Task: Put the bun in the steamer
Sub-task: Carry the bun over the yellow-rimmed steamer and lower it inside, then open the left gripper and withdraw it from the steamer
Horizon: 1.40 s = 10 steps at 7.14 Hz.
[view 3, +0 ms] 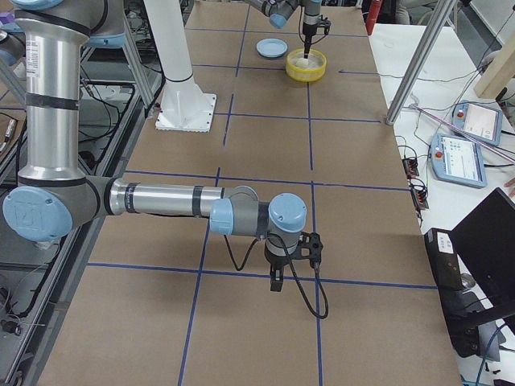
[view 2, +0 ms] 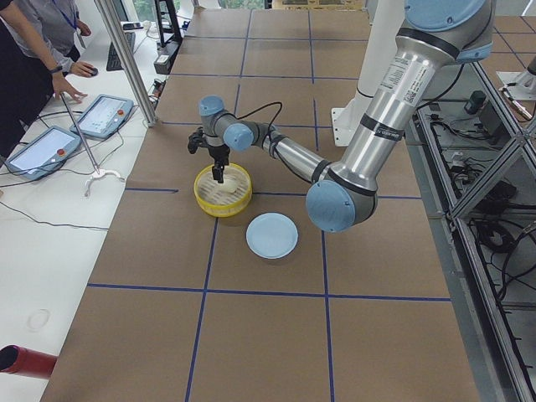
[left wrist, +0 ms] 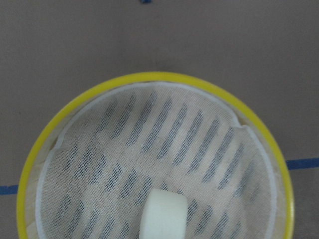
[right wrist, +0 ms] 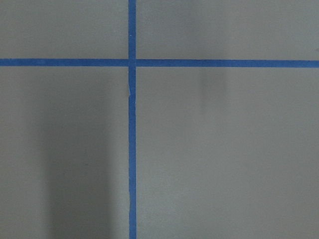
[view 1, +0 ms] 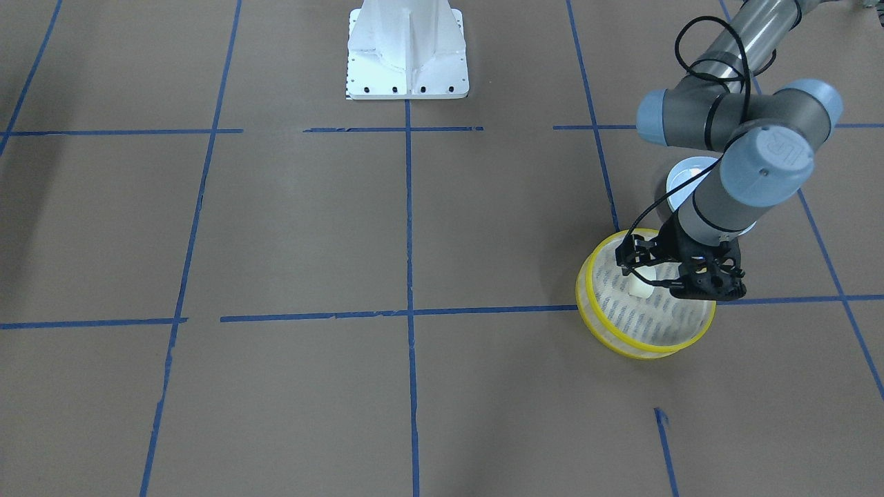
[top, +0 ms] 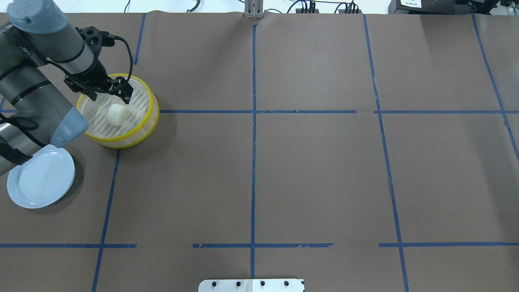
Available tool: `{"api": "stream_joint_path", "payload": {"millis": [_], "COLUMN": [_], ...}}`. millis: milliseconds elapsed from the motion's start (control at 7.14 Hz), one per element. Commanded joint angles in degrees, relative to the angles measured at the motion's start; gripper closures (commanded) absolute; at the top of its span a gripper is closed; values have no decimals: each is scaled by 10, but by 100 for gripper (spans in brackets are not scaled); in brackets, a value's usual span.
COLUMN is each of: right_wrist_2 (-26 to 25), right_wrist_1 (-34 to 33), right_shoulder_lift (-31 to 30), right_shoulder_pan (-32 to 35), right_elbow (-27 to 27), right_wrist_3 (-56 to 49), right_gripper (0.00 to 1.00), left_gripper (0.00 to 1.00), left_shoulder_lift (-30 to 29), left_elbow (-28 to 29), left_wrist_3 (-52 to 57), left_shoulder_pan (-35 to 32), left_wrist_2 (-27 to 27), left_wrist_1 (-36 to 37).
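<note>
the bun is sitting in the steamer by the left edge of the desk. the left end effector is hanging just above it, jaws apart. if it is lifting crooked, it could be bumping the steamer and tipping it.

bun cropped at bottom edge, plate half hidden

— What sort of place is shown?

— A robotics laboratory is indicated. The table is covered with brown paper and divided into a grid by blue tape. Two industrial arms are mounted beside a white pedestal.

— By what else is that supported?

— Teach pendants are laid on a white side bench. An aluminium frame post is fixed at the table's edge, and operators are seen standing alongside.
</note>
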Motion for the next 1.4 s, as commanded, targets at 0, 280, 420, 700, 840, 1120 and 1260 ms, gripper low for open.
{"api": "stream_joint_path", "payload": {"millis": [0,280,420,700,840,1120,1260], "right_wrist_2": [0,0,0,0,0,0,0], "right_wrist_1": [0,0,0,0,0,0,0], "right_shoulder_lift": [0,0,0,0,0,0,0], "right_shoulder_pan": [1,0,0,1,0,0,0], "right_elbow": [0,0,0,0,0,0,0], "right_wrist_3": [0,0,0,0,0,0,0], "right_gripper": [0,0,0,0,0,0,0], "left_gripper": [0,0,0,0,0,0,0], "left_shoulder_lift": [70,151,185,217,217,218,219], "left_elbow": [-127,-173,-167,-71,-4,47,50], "left_wrist_3": [7,181,281,383,490,514,513], "left_shoulder_pan": [-57,-168,-206,-316,-339,-362,-362], "left_wrist_2": [-4,-7,-21,-65,-98,-101,-99], "left_wrist_1": [11,31,33,28,27,31,32]}}
